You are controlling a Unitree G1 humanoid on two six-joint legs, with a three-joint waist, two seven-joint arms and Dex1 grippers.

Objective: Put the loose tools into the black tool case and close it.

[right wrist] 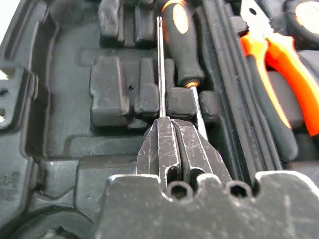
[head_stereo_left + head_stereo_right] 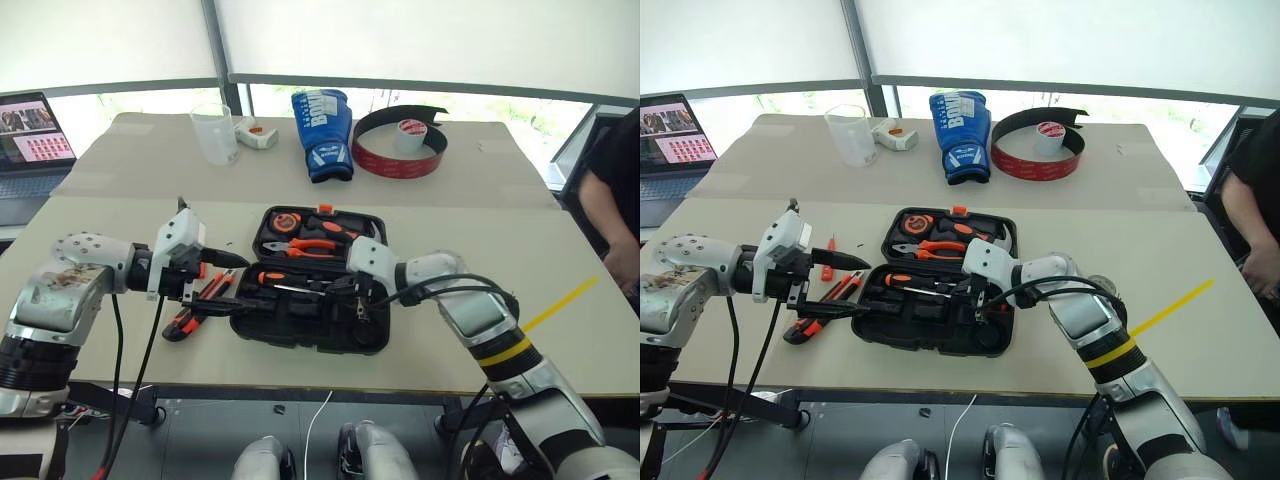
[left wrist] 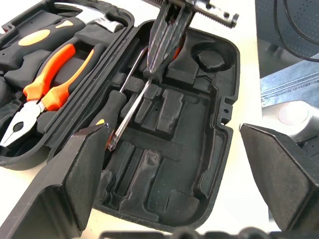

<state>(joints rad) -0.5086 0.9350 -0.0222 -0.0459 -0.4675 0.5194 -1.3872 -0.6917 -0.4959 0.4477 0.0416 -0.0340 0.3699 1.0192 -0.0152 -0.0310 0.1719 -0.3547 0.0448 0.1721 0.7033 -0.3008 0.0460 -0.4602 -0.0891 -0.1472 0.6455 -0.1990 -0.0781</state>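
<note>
The right pincer [image 1: 172, 144] is holding its fingers closed on top of the thin metal shaft of a screwdriver [image 1: 161, 69] lying in the near half of the black tool case [image 2: 310, 325]. That shaft is running lengthwise along the case's recesses, parallel to the hinge, its tip pointing toward the case's left end. A second screwdriver [image 1: 182, 45] is lying just beside it in the same half, its orange-and-black handle toward the left end and its shaft pointing back toward the pincer. The right arm is reaching in from the case's right side, sloping downward.

The left pincer [image 2: 225, 285] is standing wide apart and gripping nothing, hovering at the case's left edge with its fingers pointing across toward the case; the left forearm is lying roughly level.

The case is lying open on the surface [image 2: 450, 240], its long axis running left to right. Its far half is holding orange-handled pliers [image 2: 305, 246]. Left of the case, loose tools [image 2: 195, 305] are resting on the surface beneath the left pincer; their count is unclear.
</note>
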